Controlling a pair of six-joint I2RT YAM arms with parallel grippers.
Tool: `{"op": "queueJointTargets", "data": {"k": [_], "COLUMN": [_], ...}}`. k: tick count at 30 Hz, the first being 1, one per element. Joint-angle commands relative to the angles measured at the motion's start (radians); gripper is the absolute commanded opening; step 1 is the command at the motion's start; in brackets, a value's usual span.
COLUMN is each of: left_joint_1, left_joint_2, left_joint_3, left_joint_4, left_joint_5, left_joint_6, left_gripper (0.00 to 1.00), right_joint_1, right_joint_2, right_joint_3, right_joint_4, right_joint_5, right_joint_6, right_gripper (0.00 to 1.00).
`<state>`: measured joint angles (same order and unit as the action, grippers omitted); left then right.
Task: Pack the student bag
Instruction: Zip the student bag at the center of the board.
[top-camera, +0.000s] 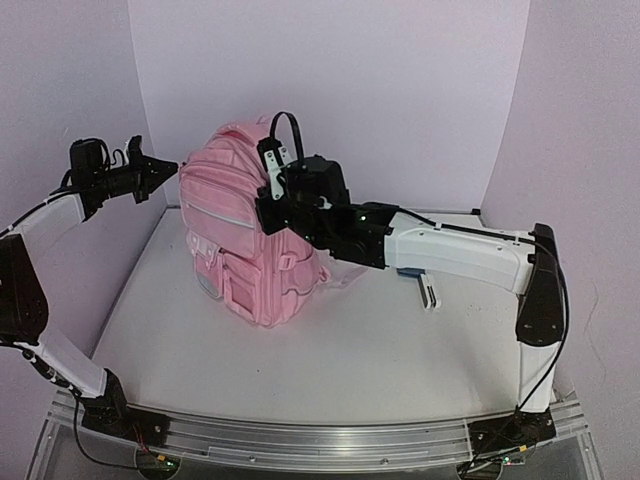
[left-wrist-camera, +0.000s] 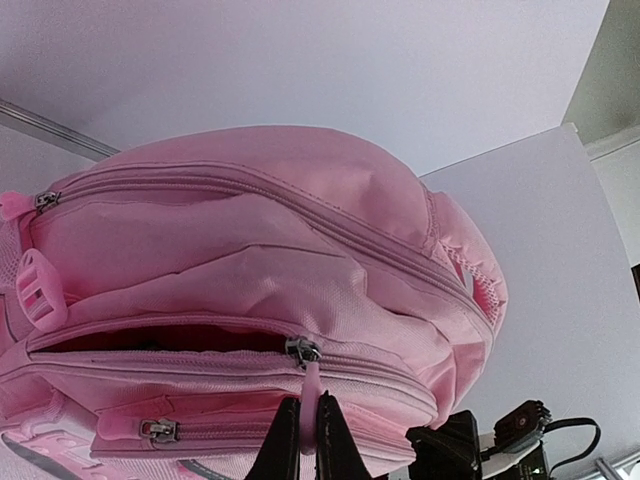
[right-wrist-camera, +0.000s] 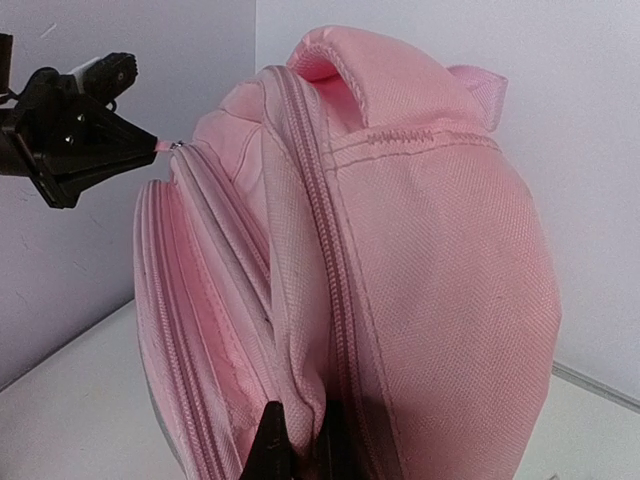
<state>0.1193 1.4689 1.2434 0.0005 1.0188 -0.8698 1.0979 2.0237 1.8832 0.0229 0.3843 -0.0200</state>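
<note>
The pink student bag (top-camera: 238, 235) stands upright on the table, left of centre. My left gripper (left-wrist-camera: 308, 432) is shut on the pink pull tab (left-wrist-camera: 314, 392) of a front pocket zip. The slider (left-wrist-camera: 302, 350) sits midway along that zip, and the pocket gapes dark (left-wrist-camera: 150, 338) to its left. From above, the left gripper (top-camera: 173, 166) meets the bag's upper left side. My right gripper (right-wrist-camera: 305, 445) is shut on a fold of pink fabric beside the main zip (right-wrist-camera: 330, 260), on the bag's right side (top-camera: 266, 208). The top handle (right-wrist-camera: 375, 75) shows above.
My right forearm (top-camera: 450, 250) stretches across the table's right half. A small blue and white object (top-camera: 422, 285) lies on the table on the near side of it. Lilac walls close in the back and both sides. The metal rail (top-camera: 300, 440) runs along the near edge.
</note>
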Motion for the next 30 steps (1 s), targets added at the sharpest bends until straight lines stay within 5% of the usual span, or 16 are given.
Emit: {"op": "queueJointTargets", "data": {"k": [1,13,30], "left_joint_1": [0.025,0.032,0.032], "left_joint_2": [0.035,0.134,0.126], "left_joint_3": [-0.004,-0.163,-0.293], "left_joint_4": [-0.077,0.126,0.056], "left_joint_5": [-0.164,-0.221,-0.294], "left_joint_6": [-0.039,-0.167,-0.045], "left_gripper": [0.0,0.0,0.0], "right_joint_1": [0.006,0.006,0.005], "right_joint_2": [-0.127,-0.311,-0.335], "right_joint_3": [-0.115,-0.319,-0.341], "right_joint_4": [0.014,0.051,0.072], "right_joint_5": [0.065,0.074,0.067], "right_joint_6": [0.052,0.116,0.134], "right_gripper": [0.0,0.0,0.0]}}
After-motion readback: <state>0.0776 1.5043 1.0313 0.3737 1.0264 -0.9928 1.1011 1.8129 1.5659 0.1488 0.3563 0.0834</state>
